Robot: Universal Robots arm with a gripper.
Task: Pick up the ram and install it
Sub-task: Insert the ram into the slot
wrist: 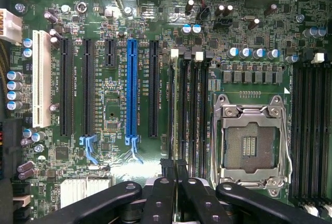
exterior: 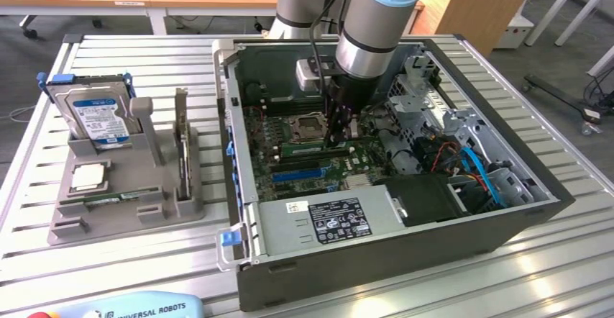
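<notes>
The end effector (wrist: 175,172) is clenched on the ram (wrist: 175,105), edge-on at the black memory slots (wrist: 195,105) between one blue slot (wrist: 132,89) and one empty socket (wrist: 251,141), while a pendant (exterior: 144,309) on the table (exterior: 144,66) reads "UNIVERSAL ROBOTS".

The exterior view sits high above the counter (exterior: 125,260) and looks down at a slant. It is far enough back to take in the whole open computer case (exterior: 384,275), the grey parts stand (exterior: 115,221) on the exterior view's left, and the arm (exterior: 379,23) reaching down into the case. The wrist view rides on the arm and faces squarely onto the motherboard (wrist: 119,79) from close by, with the gripper (wrist: 176,182) at the frame's edge. Both views share the blue slot (exterior: 295,175) (wrist: 132,89) and the processor socket (exterior: 309,125) (wrist: 249,141).
</notes>
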